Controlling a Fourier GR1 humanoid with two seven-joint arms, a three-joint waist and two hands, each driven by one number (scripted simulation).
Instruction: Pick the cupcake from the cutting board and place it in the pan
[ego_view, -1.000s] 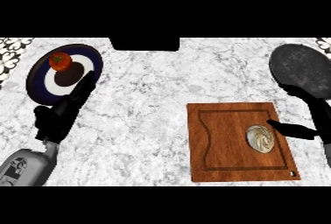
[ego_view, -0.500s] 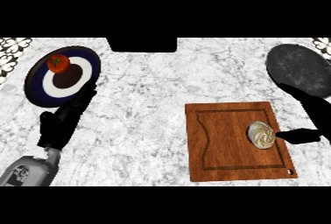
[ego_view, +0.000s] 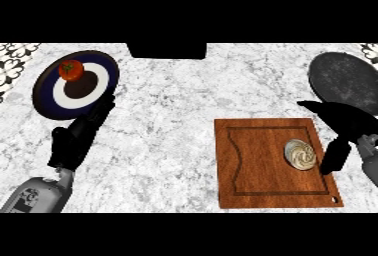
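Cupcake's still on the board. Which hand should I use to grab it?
The right hand. It hangs open at the right edge of the cutting board, right beside the cupcake, with the pan just beyond it. The left hand sits far across the counter near the plate.

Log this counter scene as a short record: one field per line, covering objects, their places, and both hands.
cupcake: on the cutting board's right part
cutting board: wooden, lower right of counter
pan: dark, upper right, holds nothing visible
plate: upper left, blue and white rings, dark centre
tomato: on the plate's upper part
right hand: just right of the cupcake, fingers curved, not closed on it
left hand: open, below the plate
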